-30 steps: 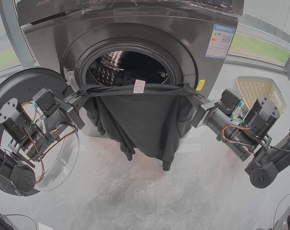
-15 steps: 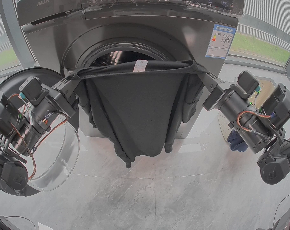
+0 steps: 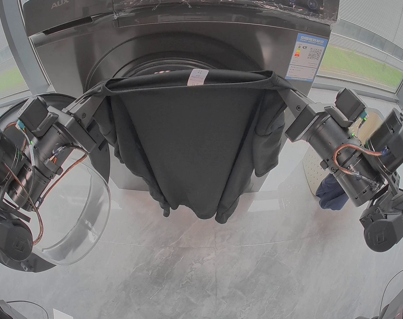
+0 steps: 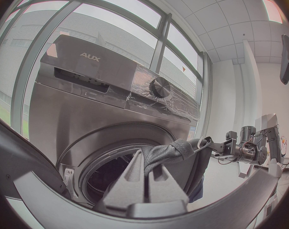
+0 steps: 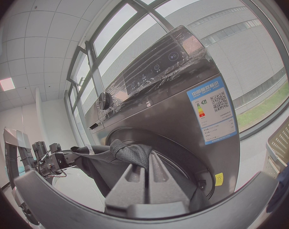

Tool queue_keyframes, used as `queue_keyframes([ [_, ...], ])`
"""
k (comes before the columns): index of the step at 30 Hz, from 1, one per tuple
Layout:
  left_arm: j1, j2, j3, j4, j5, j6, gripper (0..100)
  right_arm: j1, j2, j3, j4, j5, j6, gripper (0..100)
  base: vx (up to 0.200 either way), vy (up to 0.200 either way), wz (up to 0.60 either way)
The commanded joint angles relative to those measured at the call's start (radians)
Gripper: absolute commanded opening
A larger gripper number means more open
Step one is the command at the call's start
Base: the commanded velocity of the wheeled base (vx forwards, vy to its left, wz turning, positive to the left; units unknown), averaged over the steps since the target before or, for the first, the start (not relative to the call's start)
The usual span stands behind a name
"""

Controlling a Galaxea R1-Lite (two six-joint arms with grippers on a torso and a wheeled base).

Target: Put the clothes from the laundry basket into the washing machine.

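Now both arms have risen: the left gripper (image 3: 91, 102) and the right gripper (image 3: 285, 95) each stay pinched tight on an upper corner of the black knit garment (image 3: 197, 147). They have carried its top edge from the lower lip of the drum mouth up across the opening. It hangs stretched flat between them, with a white tag (image 3: 197, 77) at mid-edge and its folds dangling free. Behind it stands the grey steel washing machine (image 3: 254, 45), its round glass door (image 3: 72, 218) swung open at left. The cream perforated laundry basket (image 3: 313, 171), holding a blue cloth (image 3: 332, 193), sits at right.
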Motion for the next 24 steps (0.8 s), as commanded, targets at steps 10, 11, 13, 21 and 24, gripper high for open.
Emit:
queue_keyframes([
  [10,-0.004,0.011,0.009,-0.001,-0.002,-0.001,0,-0.001,-0.014,-0.005,0.003,0.000,0.001,0,0.000,0.000,0.00],
  [11,-0.007,0.014,0.012,-0.001,-0.003,-0.001,0,-0.004,-0.014,0.001,0.002,0.000,0.001,0,0.000,0.000,0.00],
  [13,-0.028,0.029,0.024,-0.001,-0.008,0.001,0,-0.002,-0.011,0.018,0.008,0.000,0.004,0,0.000,0.000,0.00],
  [21,-0.137,0.128,0.001,-0.005,-0.002,-0.001,0,0.001,0.113,0.047,0.000,0.010,0.012,0,0.000,0.000,0.00],
  [24,-0.165,0.170,-0.054,-0.001,0.003,-0.001,0,0.025,0.205,0.044,-0.003,0.010,0.012,100,0.000,0.000,0.00],
])
